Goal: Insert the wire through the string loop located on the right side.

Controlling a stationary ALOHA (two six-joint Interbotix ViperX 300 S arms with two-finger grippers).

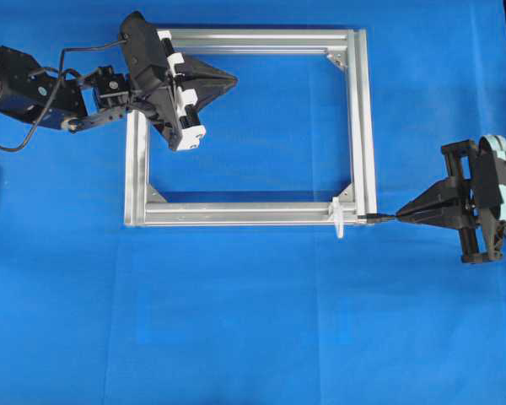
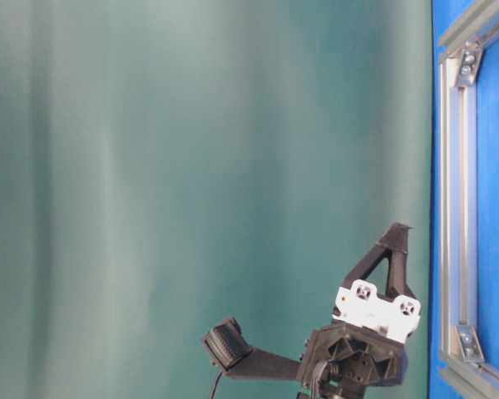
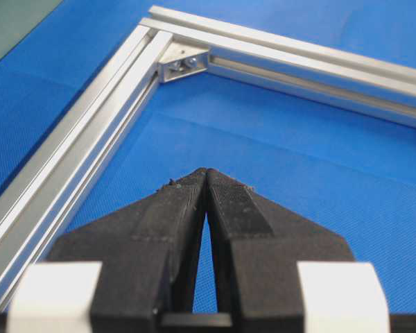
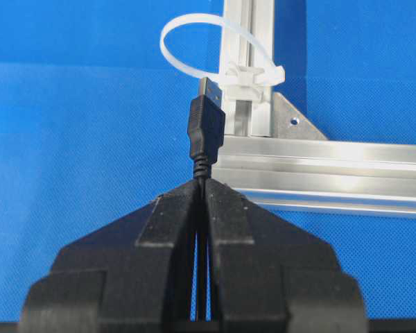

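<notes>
Wire, thin and black with a black-and-metal plug at its tip, was pinched between the closed fingers of the right gripper; the plug stuck out just past the fingertips. In the right wrist view the plug's metal end sat just short of the string loop, a thin white tie arching up and to the left from its fastening on the silver frame. Whether the tip had reached the plane of the loop could not be told from that angle, though it appeared to be still outside it.

From overhead, the right gripper pointed left from the right edge of the blue table, and the plug lay just beside the frame's lower right corner, close to the white tie (only a small white sliver in this view).

The rectangular aluminium frame lay flat on the blue surface. The left gripper hung over the frame's upper left part, its fingers pressed together and holding nothing. Its wrist camera showed the closed fingertips above bare blue cloth inside the frame, with a corner bracket beyond them.

The table-level view showed mostly a teal backdrop, the left arm's gripper seen from behind, and one long frame bar at the right edge.
</notes>
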